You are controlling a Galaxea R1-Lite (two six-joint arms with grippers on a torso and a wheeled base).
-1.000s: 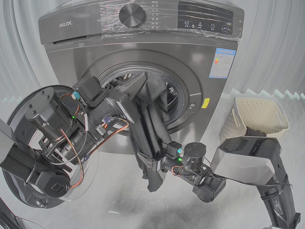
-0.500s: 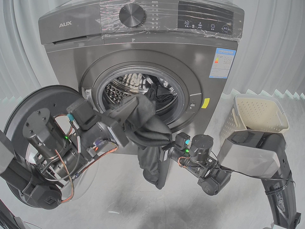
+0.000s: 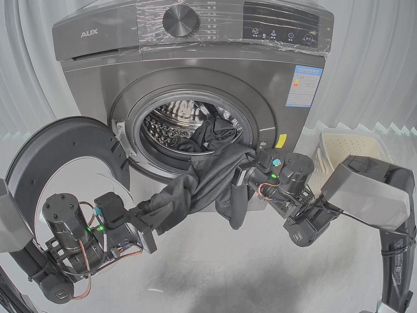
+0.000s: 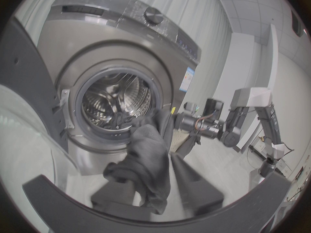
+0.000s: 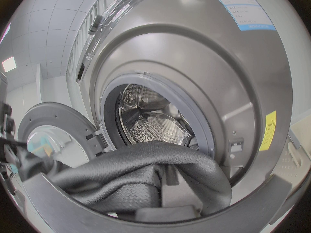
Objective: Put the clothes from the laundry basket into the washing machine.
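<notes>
**Dark garment in front of the drum, held by the right gripper**

The washing machine (image 3: 191,79) stands open at centre frame, its door (image 3: 56,153) swung out to the left. Another dark garment (image 3: 204,181) lies inside the drum. The held one hangs outside, in front of the lip, one end stretched toward the lower left and a fold hanging at centre. Loading looks partway done, since this piece needs putting in. The laundry basket (image 3: 356,153) at right shows no clothes in its visible part. The left gripper (image 3: 147,220) has its fingers (image 4: 113,194) opening at the garment's end, and the right gripper (image 3: 241,181), beside the lip, is closed on the cloth.
</notes>
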